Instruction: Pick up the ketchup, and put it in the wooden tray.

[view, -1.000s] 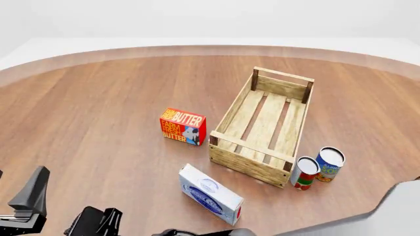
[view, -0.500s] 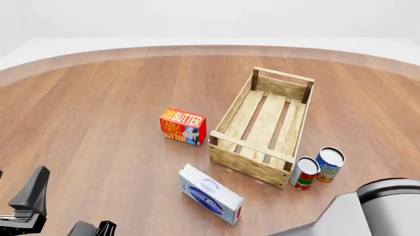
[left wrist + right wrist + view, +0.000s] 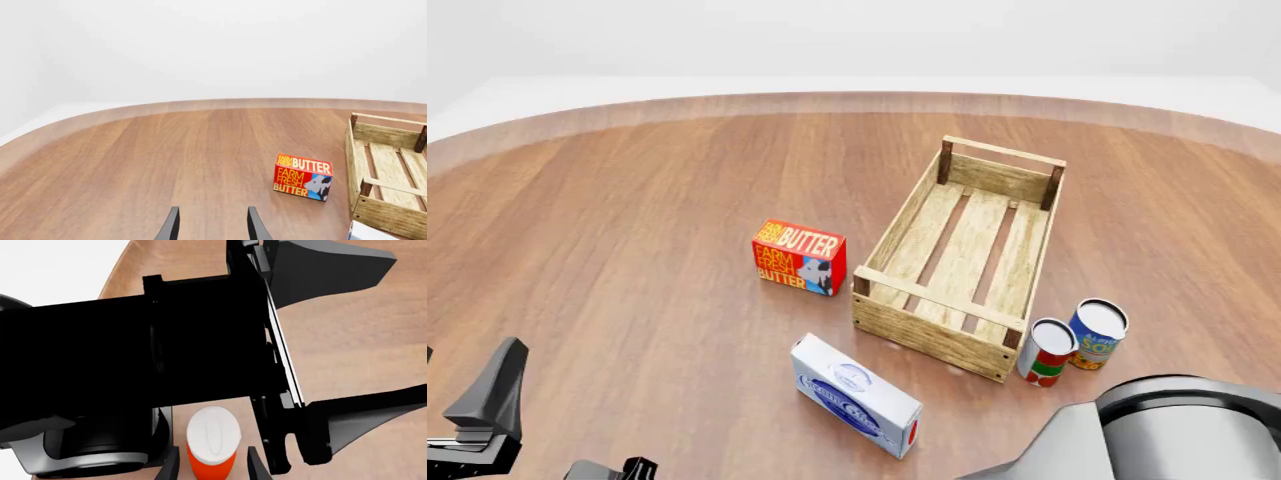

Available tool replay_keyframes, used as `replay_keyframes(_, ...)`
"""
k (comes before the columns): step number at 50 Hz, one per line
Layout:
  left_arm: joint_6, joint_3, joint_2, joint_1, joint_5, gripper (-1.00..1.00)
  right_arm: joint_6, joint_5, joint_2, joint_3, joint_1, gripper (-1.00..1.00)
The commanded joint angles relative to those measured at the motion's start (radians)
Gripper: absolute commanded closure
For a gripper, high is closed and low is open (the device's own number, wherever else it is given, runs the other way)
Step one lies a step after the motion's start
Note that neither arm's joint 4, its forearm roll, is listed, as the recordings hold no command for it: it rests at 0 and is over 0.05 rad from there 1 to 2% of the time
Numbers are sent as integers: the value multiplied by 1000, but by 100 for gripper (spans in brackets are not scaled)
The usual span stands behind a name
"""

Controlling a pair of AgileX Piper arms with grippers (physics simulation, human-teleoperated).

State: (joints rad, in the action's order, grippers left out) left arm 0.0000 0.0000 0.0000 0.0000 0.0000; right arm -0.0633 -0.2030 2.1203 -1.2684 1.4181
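Note:
The ketchup (image 3: pixel 212 440), an orange-red bottle with a wide white cap, shows only in the right wrist view. It stands between the fingers of my right gripper (image 3: pixel 213 467), which is open, with a small gap on each side of the bottle. The front view does not show the bottle. The wooden tray (image 3: pixel 897 235) lies right of the table's middle with nothing in it, and its end also shows as the wooden tray (image 3: pixel 390 217) in the left wrist view. My left gripper (image 3: pixel 213 227) is open over bare table, holding nothing.
A red butter box (image 3: pixel 801 257) stands just left of the tray. A white carton (image 3: pixel 854 395) lies nearer the front. Two cans (image 3: pixel 1046 350) (image 3: pixel 1097 333) stand by the tray's near right corner. The right arm's grey link (image 3: pixel 1154 430) fills the lower right. A black arm body (image 3: pixel 133 350) looms beside the ketchup.
The right arm's grey link has swung into the front view's lower right and then sunk lower. The dark part at the bottom left has dropped further out of frame. The table objects are unmoved.

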Motion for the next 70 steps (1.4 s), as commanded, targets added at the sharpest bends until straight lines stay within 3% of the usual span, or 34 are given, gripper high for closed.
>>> replay_keyframes(1, 0, 0, 0, 0, 0, -100, 0, 12, 27, -24, -1, -100)
replay_keyframes(7, 0, 0, 0, 0, 0, -100, 0, 13, 31, -27, -2, -100)
replay_keyframes(8, 0, 0, 0, 0, 0, -100, 0, 12, 31, -26, -3, 100)
replay_keyframes(32, 0, 0, 0, 0, 0, -100, 1, 4, -32, 48, -31, 100)
replay_keyframes(52, 0, 0, 0, 0, 0, -100, -5, -42, -149, 170, -114, 100)
replay_keyframes(70, 0, 0, 0, 0, 0, -100, -40, -26, -232, 227, -190, 100)
